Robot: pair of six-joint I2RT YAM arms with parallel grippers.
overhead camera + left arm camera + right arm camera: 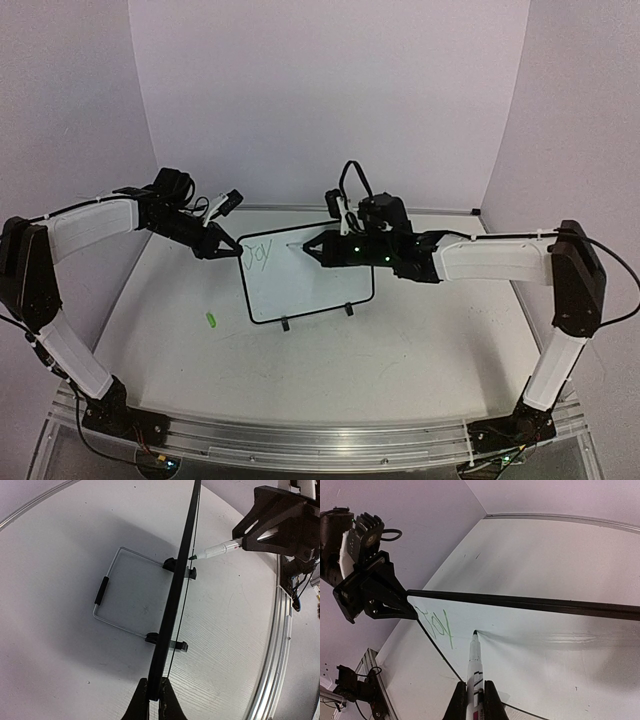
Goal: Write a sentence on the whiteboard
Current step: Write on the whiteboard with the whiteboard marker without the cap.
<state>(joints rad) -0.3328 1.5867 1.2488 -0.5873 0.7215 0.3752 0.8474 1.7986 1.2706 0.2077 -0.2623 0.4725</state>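
The whiteboard stands upright on its two black feet at the table's middle. My left gripper is shut on its upper left frame corner; in the left wrist view the board runs edge-on out of the closed jaws. My right gripper is shut on a white marker, whose dark tip rests against the board's face. Of the sentence, only the green word "Joy" shows, just left of the tip and near the top left corner.
A small green marker cap lies on the table left of the board and in front of it. A wire stand props the board from behind. Purple walls close in the table at the back and sides. An aluminium rail runs along the near edge.
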